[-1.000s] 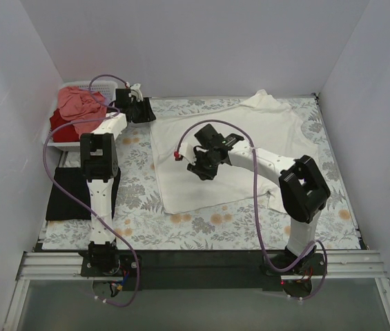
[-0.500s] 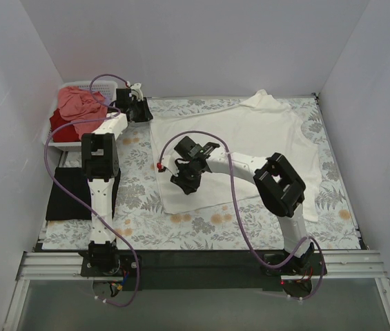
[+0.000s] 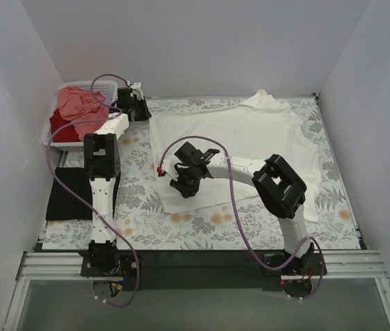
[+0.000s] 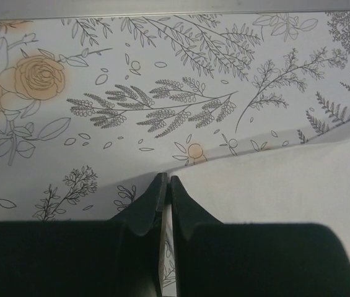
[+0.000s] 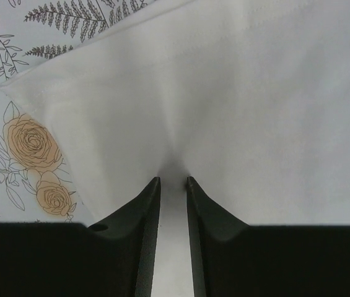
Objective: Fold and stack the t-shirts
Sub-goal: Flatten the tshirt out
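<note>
Surface: floral tablecloth (image 3: 139,227), pale grey with leaf sprigs and orange roses, spread from the left wall to the right wall.
Middle to far right: cream-white t-shirt (image 3: 250,131), laid out mostly flat, one corner at the near left and a bunched part at the far edge.
Near left: black t-shirt (image 3: 63,196), folded into a rectangle at the cloth's left edge.
Far left corner: white lattice basket (image 3: 108,85), close to the left wall.
Bare cloth: a strip along the near edge and a band between the two shirts.
</note>
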